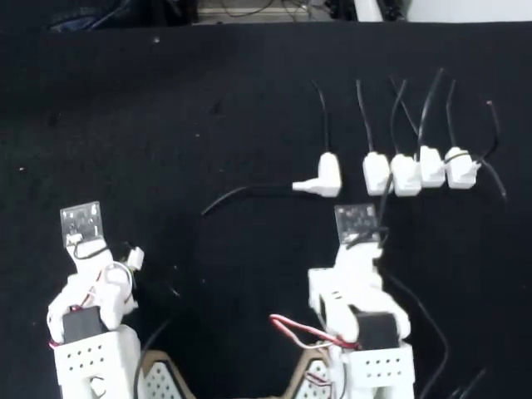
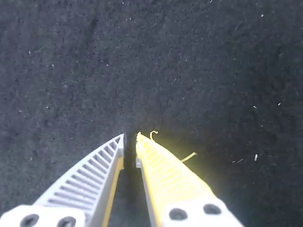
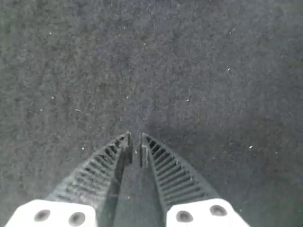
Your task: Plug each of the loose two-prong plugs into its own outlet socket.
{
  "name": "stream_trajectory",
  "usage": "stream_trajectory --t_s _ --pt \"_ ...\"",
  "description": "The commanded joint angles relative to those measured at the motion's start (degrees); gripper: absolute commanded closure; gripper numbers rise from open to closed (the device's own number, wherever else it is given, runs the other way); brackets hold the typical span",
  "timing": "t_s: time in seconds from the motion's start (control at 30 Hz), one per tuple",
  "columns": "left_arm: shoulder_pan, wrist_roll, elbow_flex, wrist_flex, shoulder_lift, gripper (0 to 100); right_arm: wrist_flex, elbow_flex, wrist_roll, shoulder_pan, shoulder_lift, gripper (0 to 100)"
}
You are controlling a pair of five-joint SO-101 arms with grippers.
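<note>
Surfaces: matt cloth, smooth plastic.
We note the table cloth [image 1: 166, 125] as black, matt, felt-like, lint-flecked; plugs [image 1: 406, 176] smooth white plastic; left gripper [image 2: 130, 138] and right gripper [image 3: 135, 138] ribbed matt plastic.

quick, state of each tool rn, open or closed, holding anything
left tool: closed, holding nothing
right tool: closed, holding nothing
</note>
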Motion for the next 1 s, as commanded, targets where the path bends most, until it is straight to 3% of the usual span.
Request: stream_trajectory --t_s 0.0,0.27,0.67,0.87,0.97 --pt "0.8 -0.5 1.3 -0.8 -0.3 94 -0.8 0.3 0.1 0.2 -5.4 97.6" --pt "0.9 -0.4 0.8 -0.4 -11.0 94 -0.8 0.3 0.1 2.4 -5.4 97.6" --pt "1.1 -0.3 0.8 -0.4 -9.5 94 -0.7 0.3 0.1 9.4 -5.5 97.6" --pt "14.4 -0.3 0.8 -0.4 -9.6 94 -0.7 0.3 0.1 6.3 -5.6 97.6" --pt "16.2 -0.3 0.8 -0.4 -9.8 94 -0.7 0.3 0.1 1.8 -5.4 97.6"
